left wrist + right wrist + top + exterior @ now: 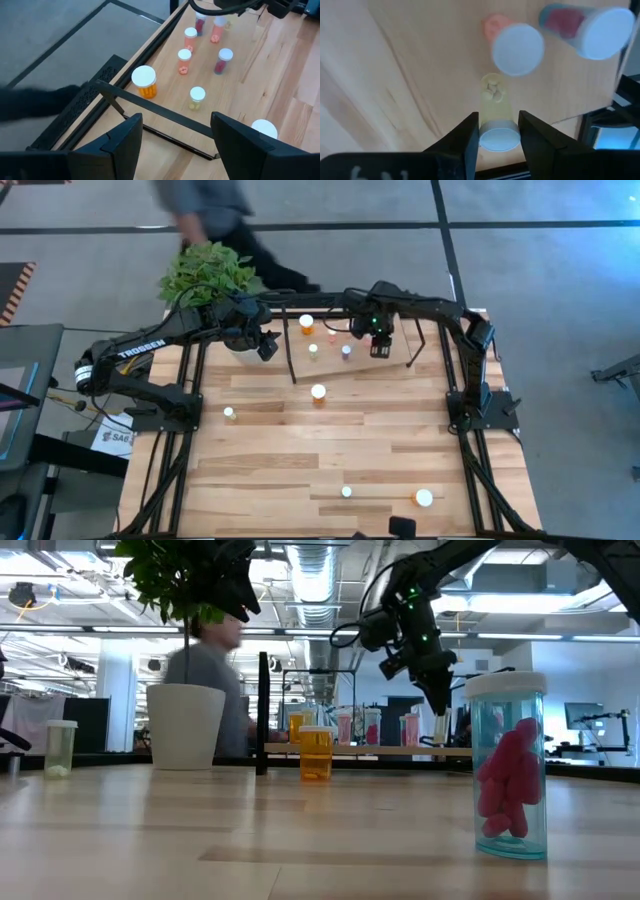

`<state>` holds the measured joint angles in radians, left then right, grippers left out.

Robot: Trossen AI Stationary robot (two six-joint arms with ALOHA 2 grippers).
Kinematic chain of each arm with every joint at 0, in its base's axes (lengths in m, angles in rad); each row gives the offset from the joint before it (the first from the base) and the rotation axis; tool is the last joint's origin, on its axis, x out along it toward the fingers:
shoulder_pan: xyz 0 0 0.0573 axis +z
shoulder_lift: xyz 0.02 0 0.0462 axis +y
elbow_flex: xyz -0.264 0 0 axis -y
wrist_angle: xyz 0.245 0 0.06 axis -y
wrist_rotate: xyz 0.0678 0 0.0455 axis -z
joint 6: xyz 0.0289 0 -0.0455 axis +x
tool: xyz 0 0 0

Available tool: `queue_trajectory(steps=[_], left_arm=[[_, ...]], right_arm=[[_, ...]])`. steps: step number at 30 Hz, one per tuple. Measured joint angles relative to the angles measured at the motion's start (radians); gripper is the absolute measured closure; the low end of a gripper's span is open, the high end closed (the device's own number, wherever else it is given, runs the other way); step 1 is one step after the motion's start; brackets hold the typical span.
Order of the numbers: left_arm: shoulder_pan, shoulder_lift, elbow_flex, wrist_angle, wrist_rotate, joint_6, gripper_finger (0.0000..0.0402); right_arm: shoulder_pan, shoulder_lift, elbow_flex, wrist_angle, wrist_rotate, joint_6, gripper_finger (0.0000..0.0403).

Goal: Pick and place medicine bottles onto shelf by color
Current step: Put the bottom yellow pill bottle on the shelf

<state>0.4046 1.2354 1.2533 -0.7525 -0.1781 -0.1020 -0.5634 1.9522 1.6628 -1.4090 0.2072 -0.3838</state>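
The shelf (395, 368) stands at the table's far middle, a light board between black uprights. On it stand an orange bottle (144, 82), a pale one (196, 97), and several pink and red ones (184, 60). My right gripper (498, 132) hangs over the shelf's right part (380, 347), shut on a pale yellow bottle (493, 102). Beyond it stand a pink bottle (517, 47) and a red one (585, 30). My left gripper (175, 145) hovers open at the shelf's left end (265, 345), with nothing between its fingers. My right gripper pinches the pale yellow bottle at its white-capped top end (497, 141) between the two fingers. The fingers come from above and point steeply down. The bottle hangs upright below them, over the shelf board (420, 75). I cannot tell whether its base touches the board.
Loose bottles stand on the table: an orange one (318, 392), a pale one (229, 413), and two near the front edge (346, 492), (424, 498). A potted plant (210, 275) stands at the far left. A person (210, 210) passes behind the table.
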Motion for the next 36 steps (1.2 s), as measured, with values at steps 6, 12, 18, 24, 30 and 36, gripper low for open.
queue_trajectory(steps=[6,12,18,24,30,36], left_arm=[[0.000,0.000,0.000,0.000,0.000,0.001,0.0178],[0.000,0.000,0.000,0.000,0.000,0.003,0.0178],[0.000,0.000,0.000,-0.007,0.000,0.003,0.0178],[0.000,0.000,0.000,-0.016,0.000,0.003,0.0178],[0.000,0.000,0.000,-0.031,-0.001,-0.008,0.0178],[0.000,0.000,0.000,-0.024,-0.001,-0.012,0.0178]], right_arm=[[-0.010,0.000,0.000,0.013,0.005,-0.020,0.0252],[-0.011,0.000,0.000,0.042,0.005,-0.037,0.0252],[-0.014,0.000,0.000,0.041,0.004,-0.047,0.0254],[-0.023,-0.001,-0.026,0.056,0.004,-0.085,0.0251],[-0.022,0.000,-0.083,0.059,0.016,-0.088,0.0251],[-0.022,0.000,-0.083,0.071,0.054,-0.088,0.0251]])
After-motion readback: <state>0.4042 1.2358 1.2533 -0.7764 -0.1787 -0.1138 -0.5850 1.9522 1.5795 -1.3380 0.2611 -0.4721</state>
